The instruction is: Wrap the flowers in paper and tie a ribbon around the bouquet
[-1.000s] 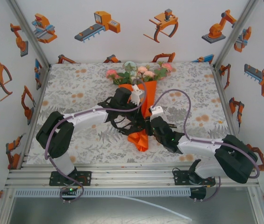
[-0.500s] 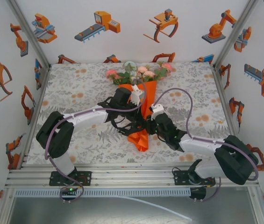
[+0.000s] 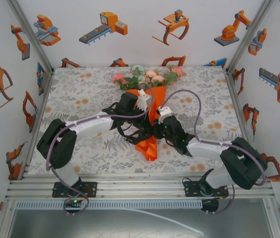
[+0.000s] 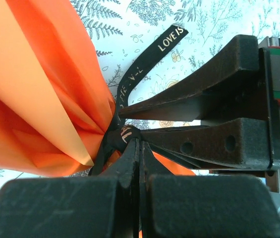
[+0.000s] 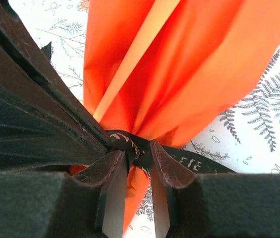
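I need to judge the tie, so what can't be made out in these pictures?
Left wrist: the ribbon curls, so its lettering beyond "LOVE IS" is unreadable; the left gripper covers part of its loop.
Right wrist: whether the right gripper presses the ribbon; the paper runs off the top edge.
Top external: the neck of the bouquet lies under both grippers.

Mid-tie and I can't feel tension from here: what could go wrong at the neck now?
1. The left hand pinches the ribbon right at the gathered neck of the paper; a hard pull could tear the thin sheet.
2. One ribbon tail ends close to the knot and might slip out before it holds.
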You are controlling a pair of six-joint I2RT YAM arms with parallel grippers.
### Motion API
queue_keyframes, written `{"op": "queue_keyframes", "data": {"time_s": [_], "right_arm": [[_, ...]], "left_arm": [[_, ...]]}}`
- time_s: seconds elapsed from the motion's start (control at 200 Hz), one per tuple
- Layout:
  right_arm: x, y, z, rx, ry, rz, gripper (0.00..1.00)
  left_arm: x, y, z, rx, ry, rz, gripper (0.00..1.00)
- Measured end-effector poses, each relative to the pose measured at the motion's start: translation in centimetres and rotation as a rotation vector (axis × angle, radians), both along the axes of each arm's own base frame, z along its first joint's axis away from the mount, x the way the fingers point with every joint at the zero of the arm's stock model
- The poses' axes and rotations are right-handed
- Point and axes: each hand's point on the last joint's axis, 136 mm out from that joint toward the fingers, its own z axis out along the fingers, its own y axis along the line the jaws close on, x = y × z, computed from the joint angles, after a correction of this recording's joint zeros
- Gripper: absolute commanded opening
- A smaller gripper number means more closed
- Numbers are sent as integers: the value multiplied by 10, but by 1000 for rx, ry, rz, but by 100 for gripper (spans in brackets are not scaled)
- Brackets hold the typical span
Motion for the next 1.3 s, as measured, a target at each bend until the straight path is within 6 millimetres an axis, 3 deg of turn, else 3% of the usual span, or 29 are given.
{"op": "queue_keyframes", "data": {"time_s": [0.34,0.551,0.721,0.996,1.302], "right_arm": [[1,15,-7,72,35,39,0],[2,14,-4,103,29,24,0],[-4,12,-4,113,33,31,0],[-7,9,-3,125,31,28,0],[-7,9,-3,125,31,28,0]], "left_arm": [[3,7,-5,-9,63,62,9],[11,17,-9,-80,149,127,29],[29,31,-9,-124,172,194,29],[47,41,-5,-94,182,294,17],[24,30,-18,-29,206,175,17]]}}
